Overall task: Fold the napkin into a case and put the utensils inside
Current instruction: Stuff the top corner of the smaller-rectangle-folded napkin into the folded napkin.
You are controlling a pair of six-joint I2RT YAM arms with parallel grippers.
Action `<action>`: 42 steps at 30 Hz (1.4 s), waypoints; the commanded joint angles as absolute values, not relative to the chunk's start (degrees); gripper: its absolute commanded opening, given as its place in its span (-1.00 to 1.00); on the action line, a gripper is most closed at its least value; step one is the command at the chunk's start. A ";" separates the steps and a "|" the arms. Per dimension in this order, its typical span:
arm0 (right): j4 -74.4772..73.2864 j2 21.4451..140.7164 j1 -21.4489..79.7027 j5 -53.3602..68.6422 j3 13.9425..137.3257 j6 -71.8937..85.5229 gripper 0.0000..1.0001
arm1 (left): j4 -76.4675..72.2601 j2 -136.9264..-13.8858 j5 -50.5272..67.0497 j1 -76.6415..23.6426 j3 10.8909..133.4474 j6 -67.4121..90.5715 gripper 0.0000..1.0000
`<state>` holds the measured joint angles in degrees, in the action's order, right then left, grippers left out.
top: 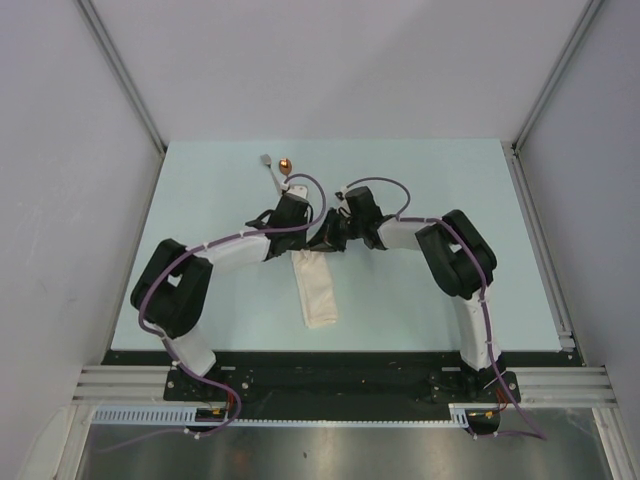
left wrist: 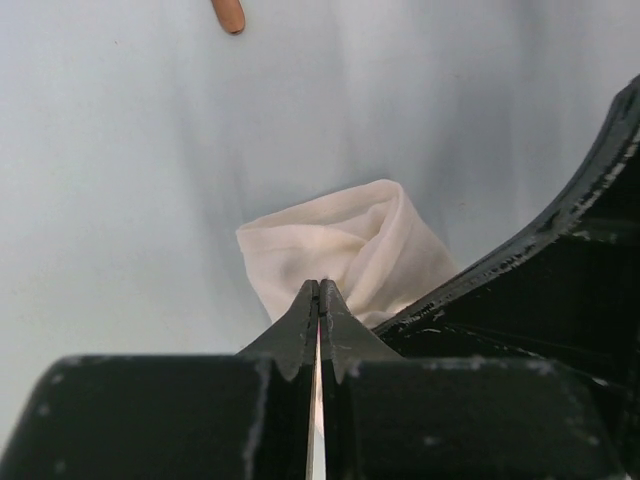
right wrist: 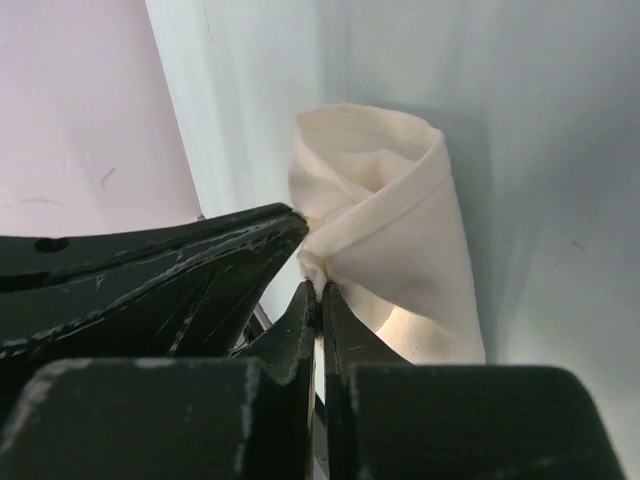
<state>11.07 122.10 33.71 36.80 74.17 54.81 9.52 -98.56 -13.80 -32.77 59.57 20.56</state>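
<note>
The napkin [top: 318,290] lies as a narrow cream strip in the middle of the table, its far end lifted and puffed open [left wrist: 345,245]. Both grippers meet at that far end. My left gripper [left wrist: 320,287] is shut, with a thin edge of cloth pinched between its tips. Beside it, my right gripper [right wrist: 320,290] is shut on the napkin's hem [right wrist: 375,215]. In the top view the left gripper [top: 305,245] and right gripper [top: 330,243] sit side by side. The silver fork [top: 267,166] and the copper-bowled spoon [top: 286,165] lie on the table beyond them; the tip of the spoon's handle [left wrist: 229,14] shows at the left wrist view's top edge.
The pale blue table [top: 420,300] is fenced by grey walls at the sides and back. A metal rail [top: 540,250] runs along its right edge. The right arm's black body [left wrist: 560,300] crowds the left wrist view.
</note>
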 commanded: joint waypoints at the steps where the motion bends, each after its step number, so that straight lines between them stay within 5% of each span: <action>1: 12.04 123.48 34.19 35.33 76.20 57.83 -1.00 | 6.68 -94.49 -13.63 -32.96 58.45 22.15 -1.00; 22: 30.86 132.28 34.19 32.70 77.26 64.08 -1.00 | 7.63 -93.87 -12.56 -32.61 57.65 25.75 -1.00; 27: 25.77 130.08 34.01 32.87 76.90 61.45 -1.00 | 9.04 -92.46 -14.77 -31.91 57.57 25.84 -0.51; 42: 19.42 125.16 33.92 31.38 72.95 58.97 -1.00 | 9.85 -100.37 -13.71 -30.41 60.91 22.94 -0.45</action>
<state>20.62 127.24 34.11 31.90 74.13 59.75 9.93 -99.46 -13.39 -30.57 58.17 24.56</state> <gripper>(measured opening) 0.019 0.268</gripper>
